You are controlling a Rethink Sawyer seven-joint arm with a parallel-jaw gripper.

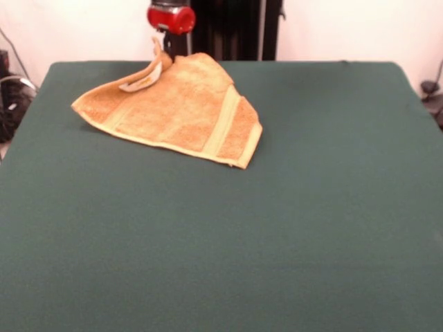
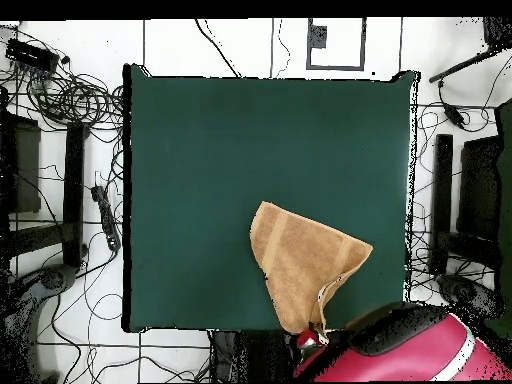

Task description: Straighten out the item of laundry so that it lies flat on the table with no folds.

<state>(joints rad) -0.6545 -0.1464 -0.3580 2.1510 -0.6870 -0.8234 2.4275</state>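
The orange-tan towel lies folded into a rough triangle on the green table, at the far left by the robot's edge. A paler band crosses its right part, and a white label shows near the top fold. My gripper, under its red body, is at the towel's far corner, which stands lifted off the table against it, so it looks shut on that corner. In the overhead view the towel lies at the table's lower right, with the gripper at its bottom tip.
The red arm reaches in at the overhead view's bottom right. Cables and dark stands ring the table on the floor. The black pedestal stands just behind the towel.
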